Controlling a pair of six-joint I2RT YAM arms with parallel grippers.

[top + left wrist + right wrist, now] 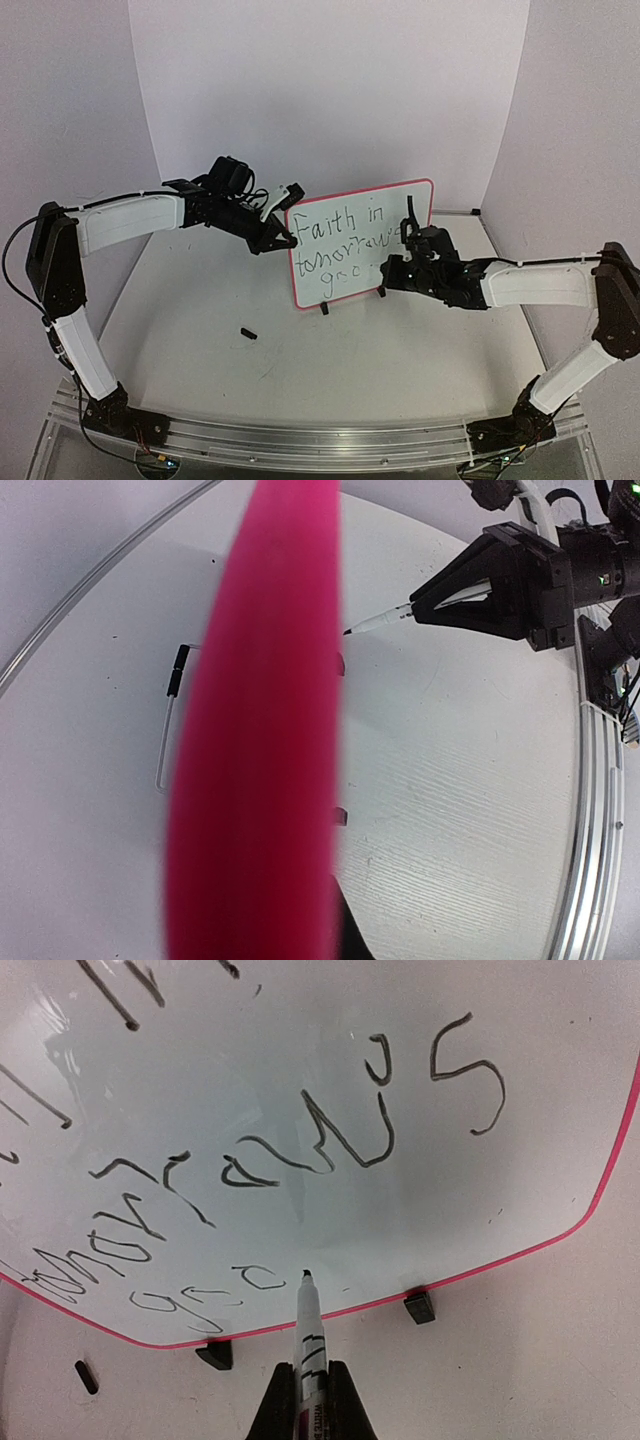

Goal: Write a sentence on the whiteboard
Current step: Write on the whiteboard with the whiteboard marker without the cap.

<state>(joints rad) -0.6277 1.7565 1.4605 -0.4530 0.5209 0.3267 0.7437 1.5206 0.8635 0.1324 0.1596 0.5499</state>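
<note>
- Top view: the whiteboard (pixel 395 215) stands on its 2 black feet (pixel 323 308) toward the back of the table (pixel 330 380), angled a bit. The sentence (pixel 340 245) reads "Faith in tomorrow's" plus a short 3rd line. The left gripper (pixel 281 239) looks pinched onto the board's left edge. The right gripper (pixel 398 266) sits at the board's lower right. A small black piece (pixel 248 334) lies on the table out front.
- Left wrist: the pink frame is a big blur right down the middle, and I can't see this gripper's own fingers here. Across from it, the right gripper has the marker (pixel 378 621) clamped, tip aimed at the board.
- Right wrist: both fingers are closed around the marker barrel. Its tip is at the board surface right after "gro" on line 3, just above the bottom frame, between the 2 feet.
</note>
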